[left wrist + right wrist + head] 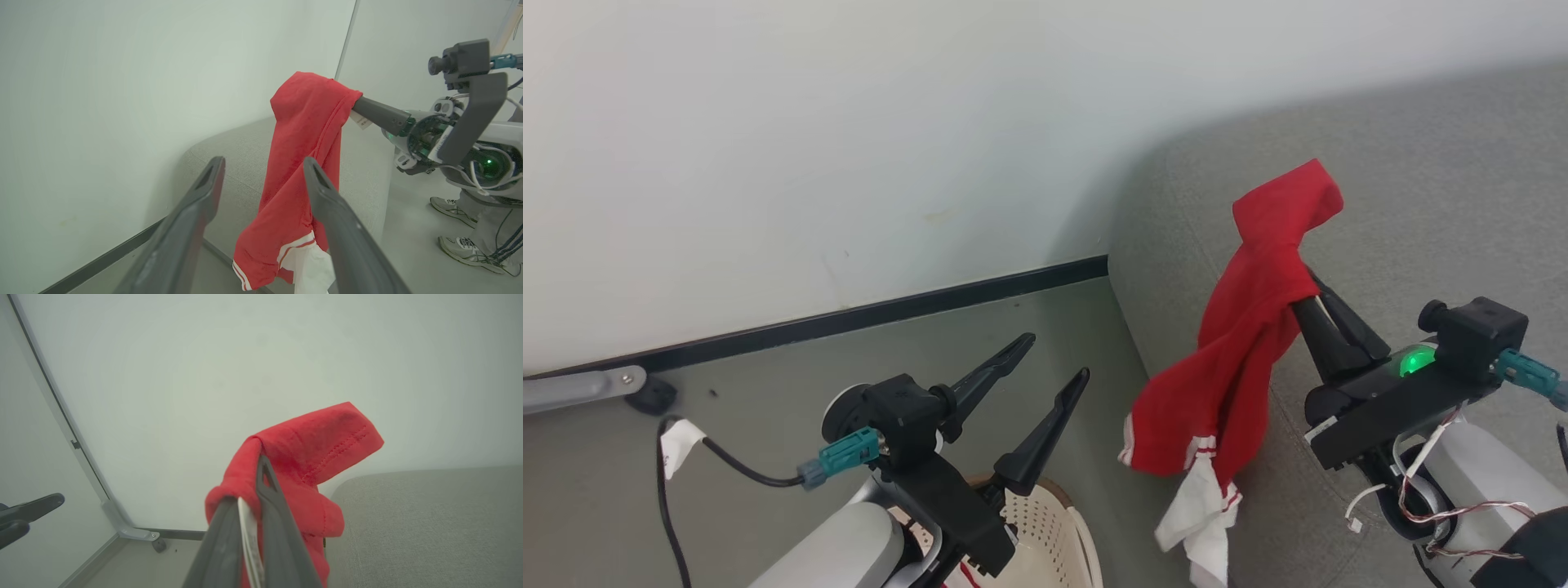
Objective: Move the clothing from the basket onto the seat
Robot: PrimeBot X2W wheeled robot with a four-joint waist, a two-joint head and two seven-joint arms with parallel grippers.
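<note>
The soft red garment with white stripes and trim hangs pinched in the right claw, with its tail at the edge of the large grey fabric seat. If released here, it may slide down to the floor. The right arm reaches forward with its claw held level. The left claw stands wide and empty above the cream-white holed plastic basket.
</note>
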